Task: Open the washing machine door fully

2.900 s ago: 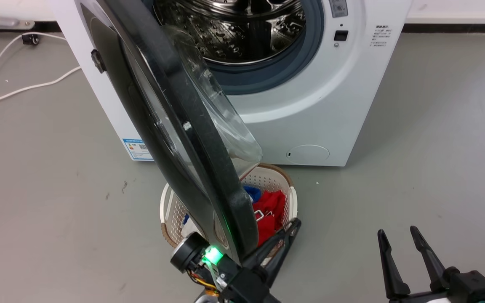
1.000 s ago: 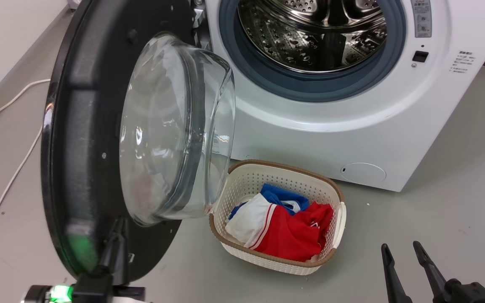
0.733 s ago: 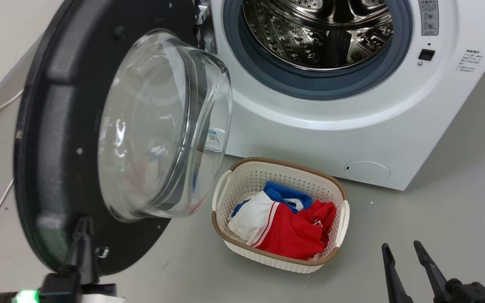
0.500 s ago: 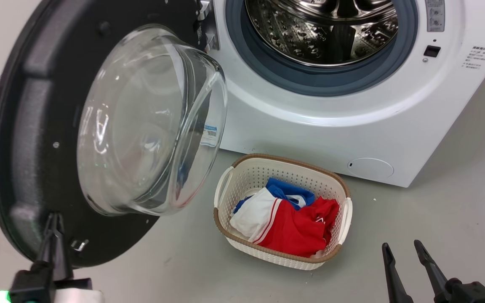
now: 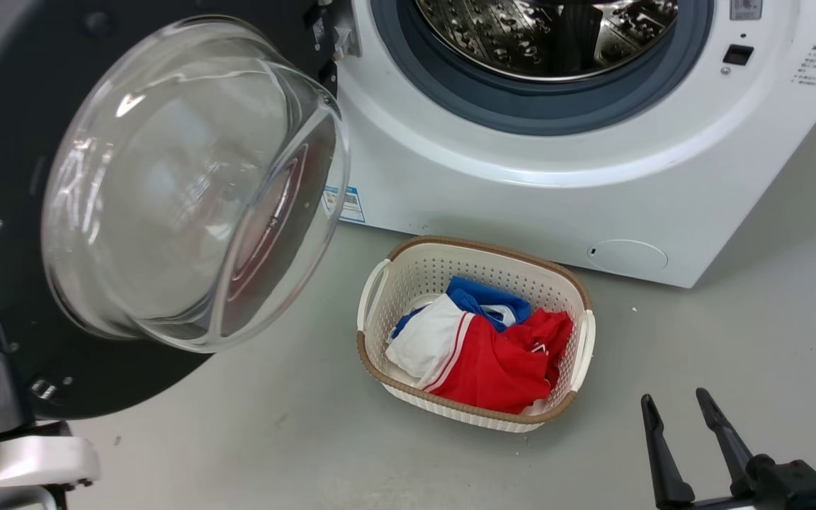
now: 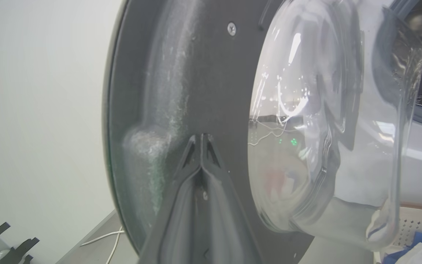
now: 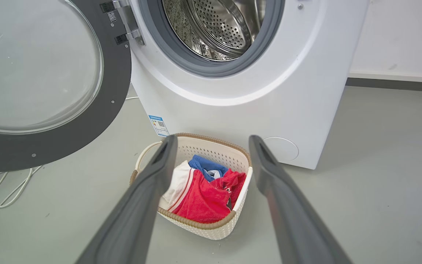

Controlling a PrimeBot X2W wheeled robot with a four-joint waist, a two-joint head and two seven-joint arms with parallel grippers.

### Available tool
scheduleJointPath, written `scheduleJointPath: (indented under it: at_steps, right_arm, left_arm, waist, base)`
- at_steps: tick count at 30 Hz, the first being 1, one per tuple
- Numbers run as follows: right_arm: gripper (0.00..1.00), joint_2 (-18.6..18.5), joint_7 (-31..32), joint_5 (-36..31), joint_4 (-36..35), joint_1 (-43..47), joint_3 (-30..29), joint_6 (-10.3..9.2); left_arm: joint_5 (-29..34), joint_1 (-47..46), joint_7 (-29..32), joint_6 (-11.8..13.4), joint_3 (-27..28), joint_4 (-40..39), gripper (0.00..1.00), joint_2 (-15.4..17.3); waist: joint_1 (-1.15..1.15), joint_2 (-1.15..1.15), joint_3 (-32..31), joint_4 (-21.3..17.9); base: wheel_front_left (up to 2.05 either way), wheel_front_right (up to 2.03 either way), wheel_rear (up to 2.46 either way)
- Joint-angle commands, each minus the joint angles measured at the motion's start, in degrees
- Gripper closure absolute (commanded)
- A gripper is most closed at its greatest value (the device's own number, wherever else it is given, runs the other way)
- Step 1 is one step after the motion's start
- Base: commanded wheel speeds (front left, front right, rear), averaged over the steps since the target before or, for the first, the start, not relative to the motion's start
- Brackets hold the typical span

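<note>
Left gripper (image 6: 200, 136) clenched on nothing, tips pressed against the black inner face of the washing machine door (image 6: 196, 73), glass bowl (image 6: 324, 128) just to their right. Door upright and wide open, hinged beyond the bowl to the washing machine (image 5: 521, 198). Right gripper (image 5: 673, 404) released, well apart. Likely the left's push outward.

From where I stand, the left gripper (image 6: 200, 138) sits low at the near left. Its two dark fingers (image 6: 214, 205) are pressed together so the tips meet, and they point away from the robot. The white wrist housing (image 5: 32, 460) lies just behind them. At the near right, the right gripper (image 5: 673, 398) hangs low, prongs spread well apart and pointing forward.
</note>
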Motion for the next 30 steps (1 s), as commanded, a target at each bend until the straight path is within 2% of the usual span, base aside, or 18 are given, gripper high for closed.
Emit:
scheduleJointPath:
  at_steps: [1, 24, 30]
  right_arm:
    - [0.0, 0.08, -0.12, -0.51, -0.27, -1.01, -0.19, -0.01]
    - [0.0, -1.48, -0.12, -1.15, -0.47, -3.5, -0.25, -0.01]
    - [0.0, -1.82, -0.12, -1.17, -0.28, -4.05, -0.13, -0.01]
  left_arm:
    - [-0.31, -1.17, -0.07, -0.02, 1.73, 0.84, 1.0, 0.72]
    - [-0.85, -10.49, -0.06, -5.08, 11.03, 13.4, 1.0, 3.45]
    - [-0.73, -13.32, -0.05, -6.51, 12.78, 18.94, 1.0, 4.71]
  waist:
    - [-0.01, 0.0, 0.59, -0.4]
    - [-0.01, 0.0, 5.28, -1.97]
    - [-0.01, 0.0, 6.12, -2.51]
  base:
    - [0.0, 0.0, 0.0]
    - [0.0, 0.0, 0.0]
    - [0.0, 0.0, 0.0]
